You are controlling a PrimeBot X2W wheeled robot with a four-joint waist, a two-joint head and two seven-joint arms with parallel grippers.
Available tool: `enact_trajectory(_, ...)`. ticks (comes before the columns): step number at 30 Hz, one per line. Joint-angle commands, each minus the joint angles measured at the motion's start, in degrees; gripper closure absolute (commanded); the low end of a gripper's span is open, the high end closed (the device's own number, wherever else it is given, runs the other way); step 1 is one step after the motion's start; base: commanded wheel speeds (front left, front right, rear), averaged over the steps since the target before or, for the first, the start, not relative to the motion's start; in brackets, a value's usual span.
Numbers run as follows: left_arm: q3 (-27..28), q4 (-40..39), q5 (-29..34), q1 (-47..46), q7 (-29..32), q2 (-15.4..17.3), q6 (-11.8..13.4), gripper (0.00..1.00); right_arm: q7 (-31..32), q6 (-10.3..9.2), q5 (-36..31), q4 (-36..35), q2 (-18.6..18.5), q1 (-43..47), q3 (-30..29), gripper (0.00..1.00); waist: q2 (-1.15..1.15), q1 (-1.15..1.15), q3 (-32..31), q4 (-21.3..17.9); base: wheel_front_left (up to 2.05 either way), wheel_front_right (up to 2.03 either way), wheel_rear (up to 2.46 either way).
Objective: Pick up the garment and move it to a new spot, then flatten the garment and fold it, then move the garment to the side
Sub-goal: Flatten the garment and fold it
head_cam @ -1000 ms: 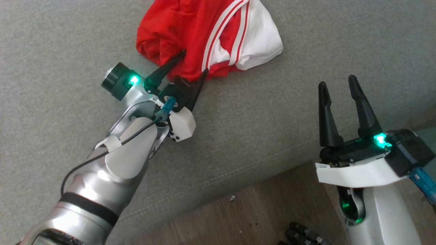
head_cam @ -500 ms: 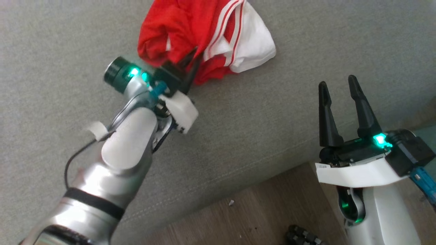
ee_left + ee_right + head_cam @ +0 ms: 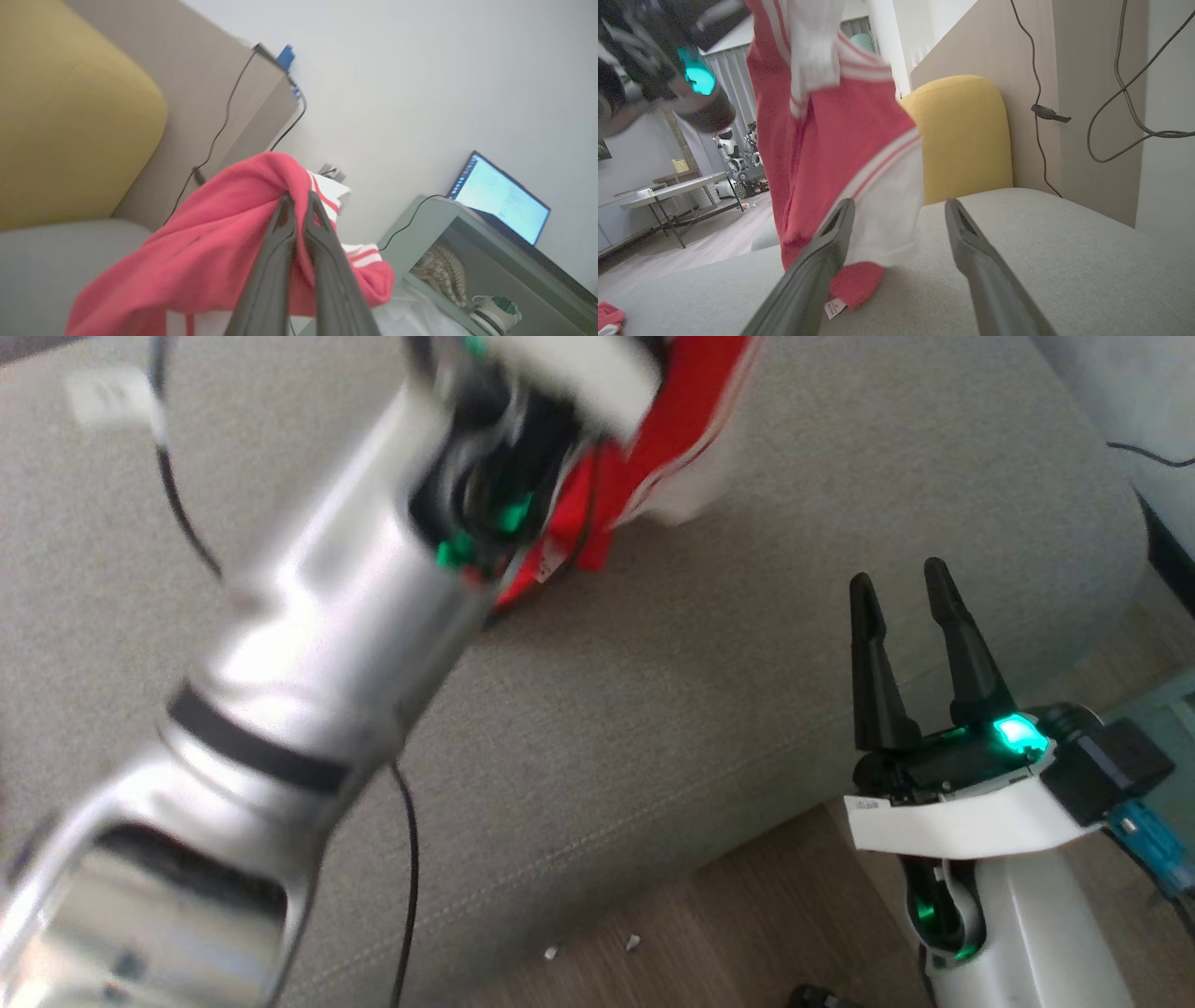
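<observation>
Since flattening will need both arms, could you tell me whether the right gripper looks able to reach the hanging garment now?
Probably yes: the right gripper is open, and the garment hangs from the left gripper straight ahead of it, with nothing between.

A grey upholstered seat (image 3: 653, 728) stands over a wood floor (image 3: 728, 933), a yellow cushion (image 3: 962, 135) at its back and the hanging garment (image 3: 822, 140) apparently touching it at its lower end.

Grey sofa (image 3: 653, 728) on wood floor (image 3: 728, 933); yellow cushion (image 3: 962, 135), white wall (image 3: 420, 93), green shelf (image 3: 437, 207).
</observation>
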Motion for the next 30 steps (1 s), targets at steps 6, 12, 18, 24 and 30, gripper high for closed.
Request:
enact_trajectory(6,-3.6,-2.6,-12.0,-17.5,-8.2,0.6,6.3,1.0,-0.3,0.36,1.7,-2.0,0.0,0.0,1.5,0.0,0.0,0.0,-2.7,0.4,0.0,0.0,0.0)
enact_trajectory(12,0.1,5.2,-20.1,-14.4,-13.4,0.6,11.2,1.0,-0.3,0.36,1.1,-1.7,0.0,1.4,1.8,0.0,0.0,0.0,-5.3,3.7,0.0,0.0,0.0)
enact_trajectory(18,10.4,12.7,-17.8,4.5,-13.7,2.8,11.7,1.0,-0.3,0.36,-0.8,-0.9,0.0,3.3,1.5,0.0,0.0,0.0,-6.3,7.7,0.0,0.0,0.0)
enact_trajectory(24,24.6,15.2,-11.2,22.3,-13.7,5.8,8.9,1.0,-0.3,0.36,-2.5,0.0,0.0,4.5,1.1,0.0,0.0,0.0,-6.7,9.8,0.0,0.0,0.0)
enact_trajectory(30,33.2,12.6,-2.1,32.8,-13.7,5.0,4.6,0.58,-0.3,0.36,-3.9,0.5,0.0,4.4,0.8,0.0,0.0,0.0,-5.1,12.4,0.0,0.0,0.0)
